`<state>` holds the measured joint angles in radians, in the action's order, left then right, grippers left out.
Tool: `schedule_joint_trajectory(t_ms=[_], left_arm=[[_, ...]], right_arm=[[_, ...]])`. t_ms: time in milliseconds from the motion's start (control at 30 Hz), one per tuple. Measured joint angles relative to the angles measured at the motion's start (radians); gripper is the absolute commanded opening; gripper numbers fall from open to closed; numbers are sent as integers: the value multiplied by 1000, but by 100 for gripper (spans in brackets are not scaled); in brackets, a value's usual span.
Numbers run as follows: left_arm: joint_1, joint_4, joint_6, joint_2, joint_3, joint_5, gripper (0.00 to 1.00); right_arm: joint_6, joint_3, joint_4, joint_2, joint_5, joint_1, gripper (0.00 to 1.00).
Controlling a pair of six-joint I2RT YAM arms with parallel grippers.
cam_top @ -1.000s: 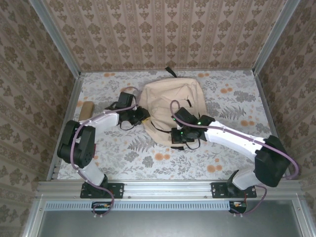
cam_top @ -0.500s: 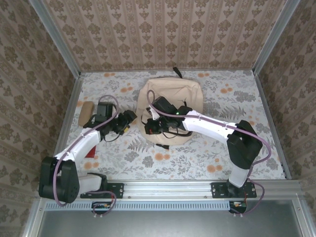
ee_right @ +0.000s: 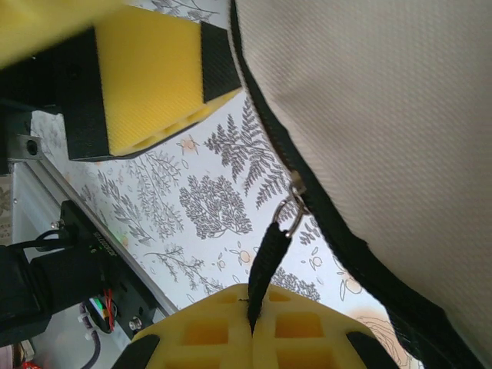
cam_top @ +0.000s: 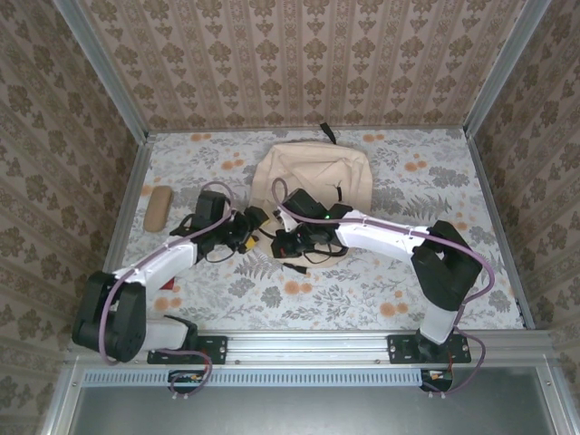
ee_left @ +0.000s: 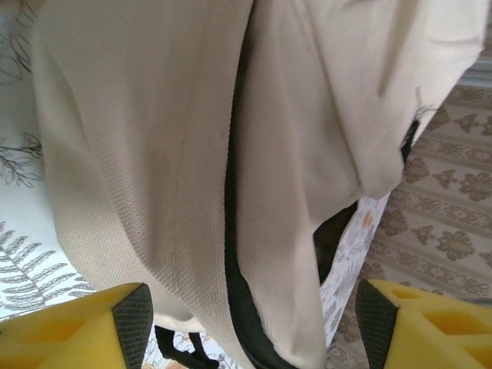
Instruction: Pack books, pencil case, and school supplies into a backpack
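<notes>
Count: one backpack [cam_top: 313, 172], one pencil case [cam_top: 157, 207], two pincers, all on the bench [cam_top: 435, 181]. Left pincer [ee_left: 254, 330] is spread wide and grips nothing; backpack fabric sits right ahead of its two yellow fingers [ee_left: 73, 327]. Right pincer [ee_right: 252, 327] is clamped on one black zip pull strap [ee_right: 267, 257] at the backpack's near edge, just beside the left pincer. Pencil case lies well off to the left pincer's left, apart from both.
</notes>
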<state>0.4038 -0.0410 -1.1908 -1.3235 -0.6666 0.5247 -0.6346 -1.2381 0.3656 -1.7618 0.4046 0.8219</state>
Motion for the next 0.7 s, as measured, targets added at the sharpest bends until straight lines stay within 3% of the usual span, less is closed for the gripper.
schedule_joint_trajectory(t_ms=[167, 333, 533, 700], left_arm=[[44, 23, -23, -76, -16, 0, 52], [47, 28, -30, -103, -33, -14, 26], [52, 18, -21, -105, -54, -58, 10], [54, 20, -17, -130, -59, -69, 6]], right_arm=[[-1, 21, -5, 16, -1, 0, 0], [0, 26, 9, 29, -29, 1, 0], [0, 33, 106, 82, -126, 1, 0], [-8, 52, 193, 154, -223, 1, 0]])
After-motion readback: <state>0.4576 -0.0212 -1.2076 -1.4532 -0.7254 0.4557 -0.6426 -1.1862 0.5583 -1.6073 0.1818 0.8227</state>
